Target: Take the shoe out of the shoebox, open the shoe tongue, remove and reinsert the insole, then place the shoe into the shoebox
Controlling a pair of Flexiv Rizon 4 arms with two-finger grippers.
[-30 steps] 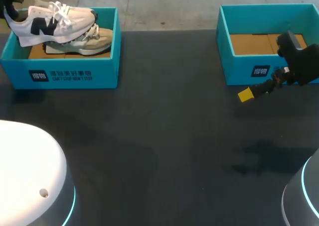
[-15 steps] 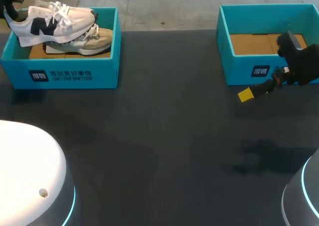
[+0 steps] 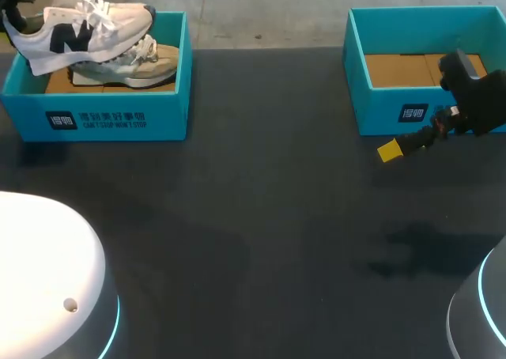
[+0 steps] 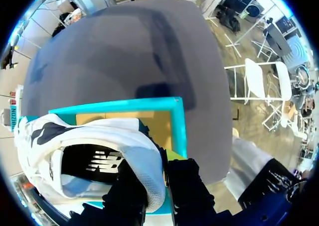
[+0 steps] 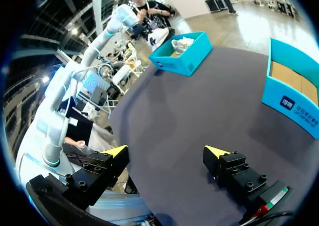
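A white shoe with a navy logo hangs tilted over the left teal shoebox, its heel toward my left gripper at the box's far left corner. In the left wrist view, my left gripper is shut on the heel collar of the white shoe, one finger inside and one outside. A second, beige shoe lies in the same box. My right gripper hovers open in front of the right shoebox, which shows only its cardboard floor. The right wrist view shows my right gripper with nothing between its fingers.
The dark tabletop stretches between the two boxes. In the right wrist view the left shoebox lies far ahead and the right shoebox stands beside the gripper. My arms' white bases fill the near corners.
The white shoe has tipped toe-up in my left gripper. The right arm has kept still.
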